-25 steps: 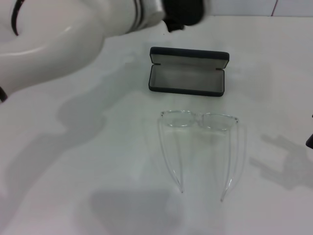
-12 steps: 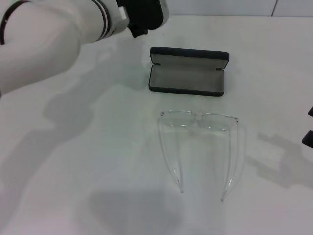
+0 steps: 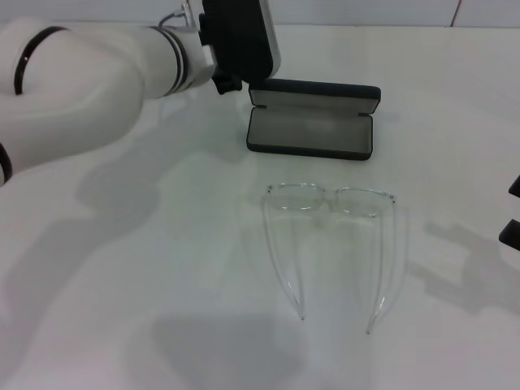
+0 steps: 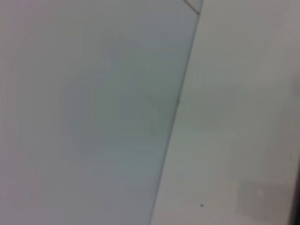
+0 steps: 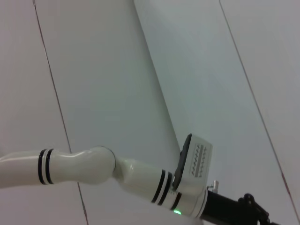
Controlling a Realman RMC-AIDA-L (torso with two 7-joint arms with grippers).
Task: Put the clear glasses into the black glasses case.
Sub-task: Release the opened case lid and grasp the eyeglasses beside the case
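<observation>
The clear glasses (image 3: 329,200) lie unfolded on the white table (image 3: 162,268) in the head view, lenses toward the case and temple arms reaching to the near edge. Just behind them the black glasses case (image 3: 311,122) stands open, its grey lining showing and nothing inside. My left gripper (image 3: 236,41) hangs above the table at the case's back left corner, touching neither thing; the right wrist view also shows that arm (image 5: 140,180). My right gripper (image 3: 513,210) peeks in at the right edge, open and holding nothing, well to the right of the glasses.
The left arm's thick white forearm (image 3: 81,81) covers the back left of the table. The left wrist view holds the white table top and its edge, with a pale surface beyond. Nothing else lies on the table.
My left arm has swung leftward and lower, its black end now beside the case's back left corner. The right gripper's tips have edged slightly further into view. Glasses and case have not moved.
</observation>
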